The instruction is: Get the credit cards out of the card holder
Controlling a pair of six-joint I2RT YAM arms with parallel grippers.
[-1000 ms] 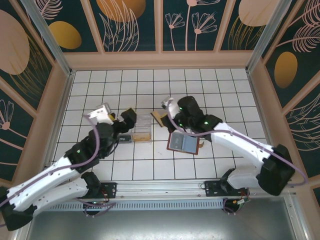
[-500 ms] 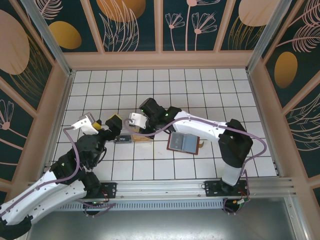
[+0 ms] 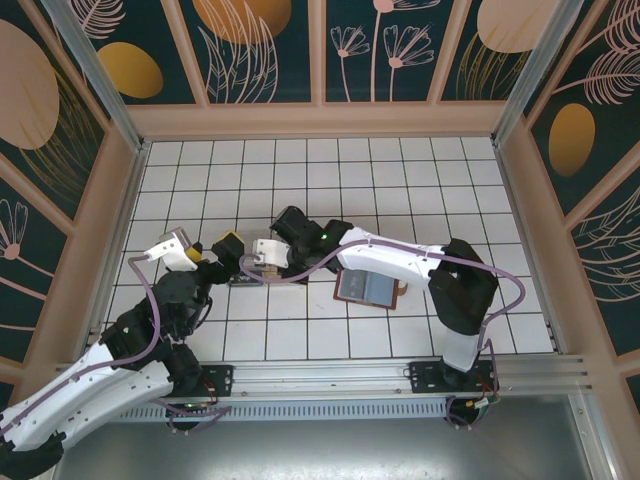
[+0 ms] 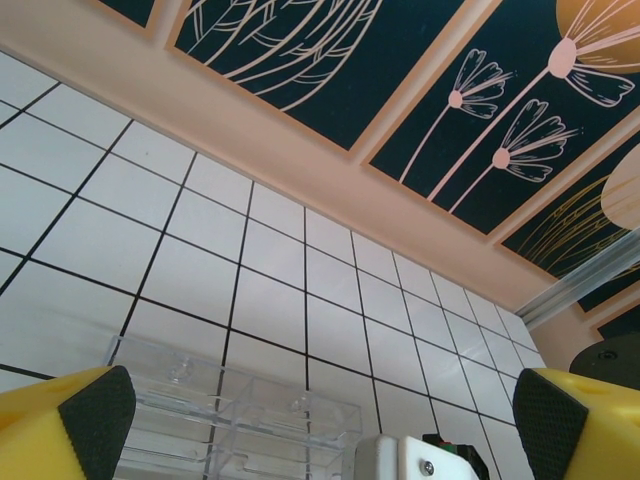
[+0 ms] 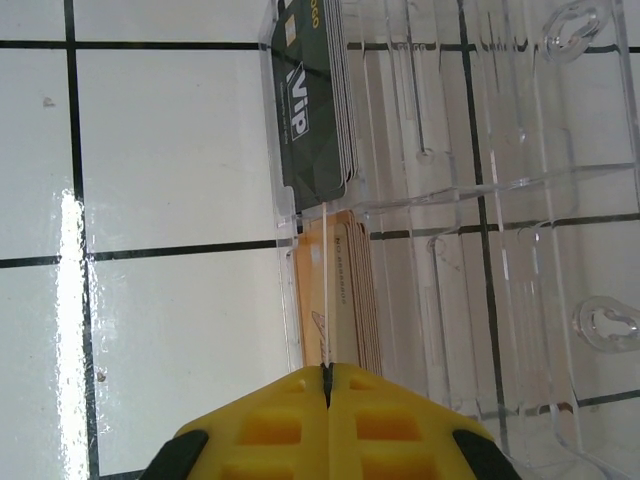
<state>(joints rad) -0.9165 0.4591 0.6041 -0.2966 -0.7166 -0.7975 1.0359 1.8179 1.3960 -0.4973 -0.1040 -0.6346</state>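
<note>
My right jaws are clenched on a thin pale credit card (image 5: 325,300), seen edge-on and held upright over the clear plastic box (image 5: 520,200). I judge it stands that way so it can slide into the slot alongside the tan cards (image 5: 352,290). Those are filed on edge, with a stack of dark cards (image 5: 312,120) marked VIP at their 9 o'clock.

My left jaws hang released, black pads (image 4: 95,410) wide apart and tilted upward, at the box's 9 o'clock in the top view. They are probably standing clear of the right arm (image 3: 400,262), which reaches across.

The card holder (image 3: 368,286) lies at the box's 4 o'clock, open like a book with its blue-grey inside up. I cannot tell whether cards remain in it.

The worktop (image 3: 400,180) is glossy white tile with black grout. Beyond it, at 12 o'clock, peach-framed walls (image 3: 380,50) of dark teal carry drawn flowers and leaves.
</note>
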